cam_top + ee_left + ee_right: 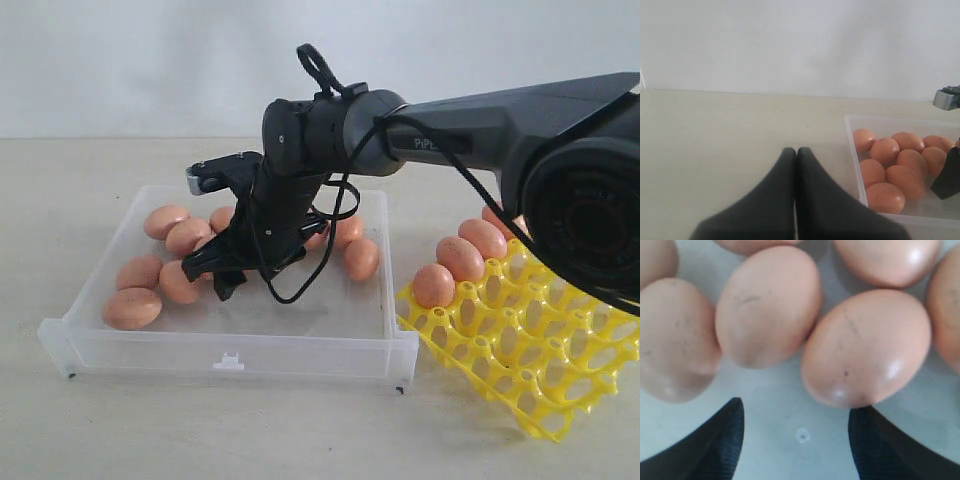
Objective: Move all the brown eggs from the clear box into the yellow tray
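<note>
A pale beige, matte worktop (110, 425) spreads across the lower part of the exterior view. A plain off-white wall (140, 60) rises from the worktop's far edge, meeting it in a level line.

Brown eggs (769, 305) crowd the pale floor of the box (785, 390), seen from close above. Two faintly speckled ones lie side by side and touching at centre, with others cut off by the frame around them. The gripper (797, 410) holds its two dark fingers (705, 450) well apart, bare floor showing between them. One fingertip sits just beside the glossier egg (867, 347).
</note>
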`<state>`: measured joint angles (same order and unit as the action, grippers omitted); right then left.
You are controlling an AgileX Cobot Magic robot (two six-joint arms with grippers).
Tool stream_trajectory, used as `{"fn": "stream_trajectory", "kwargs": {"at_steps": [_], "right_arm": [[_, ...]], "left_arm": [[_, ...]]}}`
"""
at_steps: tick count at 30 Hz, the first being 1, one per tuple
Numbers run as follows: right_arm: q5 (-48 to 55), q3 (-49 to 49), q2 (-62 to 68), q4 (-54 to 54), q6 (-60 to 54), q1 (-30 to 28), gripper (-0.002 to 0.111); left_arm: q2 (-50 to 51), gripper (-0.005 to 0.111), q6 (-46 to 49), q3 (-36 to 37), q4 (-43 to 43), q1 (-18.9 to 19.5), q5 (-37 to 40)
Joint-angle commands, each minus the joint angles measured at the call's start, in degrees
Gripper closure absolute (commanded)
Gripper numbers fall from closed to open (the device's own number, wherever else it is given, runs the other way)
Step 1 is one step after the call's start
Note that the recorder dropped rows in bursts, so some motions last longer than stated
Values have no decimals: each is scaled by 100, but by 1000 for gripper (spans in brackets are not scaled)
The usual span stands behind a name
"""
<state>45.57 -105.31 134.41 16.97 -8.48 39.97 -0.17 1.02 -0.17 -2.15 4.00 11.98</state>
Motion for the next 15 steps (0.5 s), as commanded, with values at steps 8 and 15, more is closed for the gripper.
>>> {"fn": "stream_trajectory", "kwargs": {"at_steps": [8,15], "right_arm": [[169,-409,12,-318,308,54,50],[49,-396,12,-354,1004,54,50]], "left_arm": [[17,111,13,17,12,4,-34],[17,111,13,17,12,4,-34]]}}
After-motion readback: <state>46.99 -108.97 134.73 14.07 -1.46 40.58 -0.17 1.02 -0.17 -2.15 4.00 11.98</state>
